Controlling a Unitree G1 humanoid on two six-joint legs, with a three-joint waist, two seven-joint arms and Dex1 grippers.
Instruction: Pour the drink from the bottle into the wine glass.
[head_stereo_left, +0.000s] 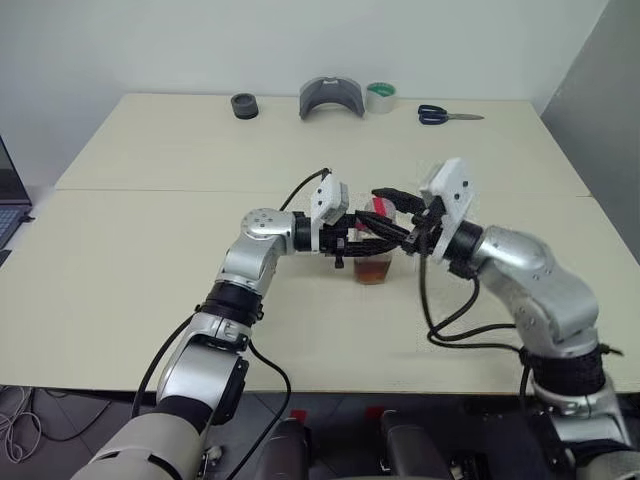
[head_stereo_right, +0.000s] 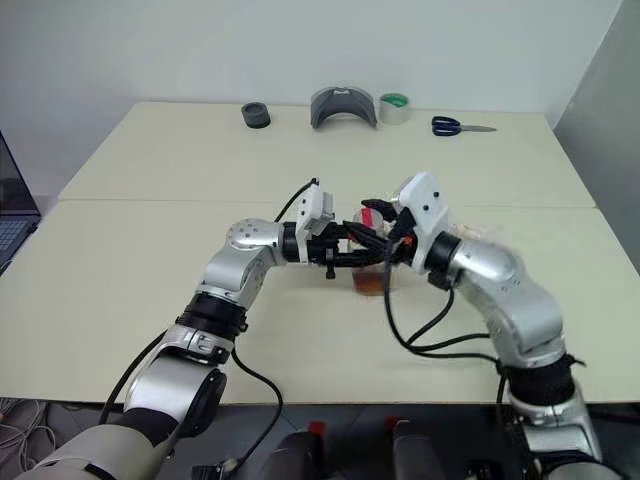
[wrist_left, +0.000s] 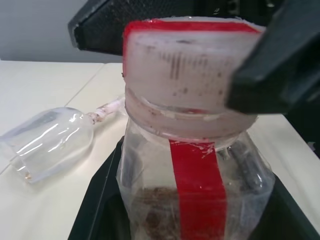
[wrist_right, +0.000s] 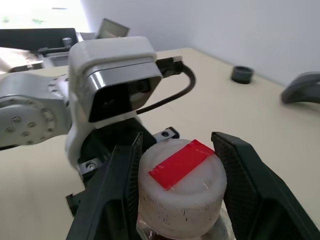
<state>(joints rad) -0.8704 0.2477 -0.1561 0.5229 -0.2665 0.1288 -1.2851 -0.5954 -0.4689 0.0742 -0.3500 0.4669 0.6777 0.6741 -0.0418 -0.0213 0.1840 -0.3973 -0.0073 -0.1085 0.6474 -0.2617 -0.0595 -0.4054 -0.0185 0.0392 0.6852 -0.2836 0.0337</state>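
Note:
My left gripper (head_stereo_left: 366, 248) points to the right and is shut on the body of the bottle (wrist_left: 197, 180), a small clear one with a red strip down its side, held upright well above the table (head_stereo_left: 150, 260). A little amber drink (head_stereo_left: 372, 270) sits in its bottom. My right gripper (wrist_right: 177, 145) comes in from the right, its two black fingers (wrist_right: 122, 185) pressed on either side of the white cap (wrist_right: 182, 190), which has red tape on top. The wine glass (wrist_left: 50, 142) lies on its side on the table beyond the bottle, clear and empty.
Along the table's far edge stand a black ring (head_stereo_left: 244, 105), a grey curved object (head_stereo_left: 331, 97), a roll of tape (head_stereo_left: 380, 97) and blue-handled scissors (head_stereo_left: 440, 115). A laptop (head_stereo_left: 8, 205) sits past the left edge.

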